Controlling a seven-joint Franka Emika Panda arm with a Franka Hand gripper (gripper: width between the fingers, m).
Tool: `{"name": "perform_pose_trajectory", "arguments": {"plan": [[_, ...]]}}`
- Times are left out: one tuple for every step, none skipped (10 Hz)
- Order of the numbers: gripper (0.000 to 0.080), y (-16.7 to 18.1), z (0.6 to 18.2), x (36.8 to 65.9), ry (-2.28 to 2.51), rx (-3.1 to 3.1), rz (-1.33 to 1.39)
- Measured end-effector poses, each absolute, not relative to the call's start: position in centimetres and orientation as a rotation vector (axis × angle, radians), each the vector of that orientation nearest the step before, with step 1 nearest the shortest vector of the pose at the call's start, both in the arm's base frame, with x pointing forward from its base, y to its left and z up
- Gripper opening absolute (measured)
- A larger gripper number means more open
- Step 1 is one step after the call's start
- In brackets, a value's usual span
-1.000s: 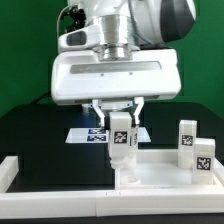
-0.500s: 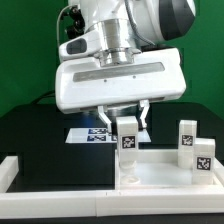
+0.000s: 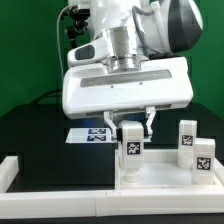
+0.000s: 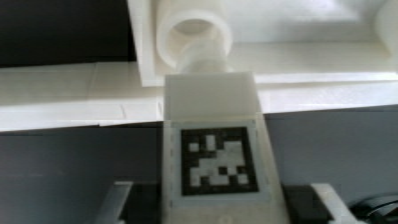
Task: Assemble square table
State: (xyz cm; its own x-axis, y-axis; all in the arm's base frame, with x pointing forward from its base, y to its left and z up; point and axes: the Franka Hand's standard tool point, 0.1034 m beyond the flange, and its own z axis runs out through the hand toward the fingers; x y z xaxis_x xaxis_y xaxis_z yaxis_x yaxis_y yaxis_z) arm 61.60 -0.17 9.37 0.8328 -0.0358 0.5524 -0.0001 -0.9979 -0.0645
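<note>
Backdrop: green wall behind a black desk [image 3: 30, 135]
Border: long white bars [image 3: 60, 190] run along the near edge of the desk
Marker board: flat white marker board [image 3: 92, 135] with printed tags lies on the desk behind the arm
Fingers: the fingers [image 3: 131, 128] are partly closed, pinching a white table leg [image 3: 131, 150] near its top, one finger on each side
Leg versus fingers: the leg hangs straight down from between the fingers, upright, most of its length below them; in the wrist view the leg [image 4: 214, 140] fills the middle, reaching away from the camera
Leg looks: short white block, square in section, with a black-and-white tag on one face
Leg position: its lower end is at the white square tabletop [image 3: 165, 172], near the corner at the exterior view's left; whether it touches cannot be told
Tabletop: white slab with a raised rim, lying flat on the desk
Other legs: two more white legs [image 3: 195, 148] with tags stand upright at the exterior view's right, well apart from the fingers
</note>
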Motion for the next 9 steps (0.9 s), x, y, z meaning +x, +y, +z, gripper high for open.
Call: {"name": "perform_pose_trajectory", "arguments": {"plan": [[0.0291,-0.16,9.35,61.59,0.029,-2.948,-0.89],[0.0291,-0.21,9.35,61.6,0.03,-2.949,-0.894],[0.0291,-0.34,9.34,61.6,0.032,-2.95,-0.895],[0.0291,-0.46,9.35,61.58,0.034,-2.951,-0.893],[0.0291,-0.39,9.35,61.46,0.031,-2.952,-0.88],[0.0291,-0.14,9.31,61.21,0.023,-2.952,-0.866],[0.0291,0.06,9.13,60.98,0.018,-2.954,-0.858],[0.0291,0.1,8.97,60.87,0.018,-2.954,-0.854],[0.0291,0.09,8.86,60.83,0.019,-2.955,-0.851]]}}
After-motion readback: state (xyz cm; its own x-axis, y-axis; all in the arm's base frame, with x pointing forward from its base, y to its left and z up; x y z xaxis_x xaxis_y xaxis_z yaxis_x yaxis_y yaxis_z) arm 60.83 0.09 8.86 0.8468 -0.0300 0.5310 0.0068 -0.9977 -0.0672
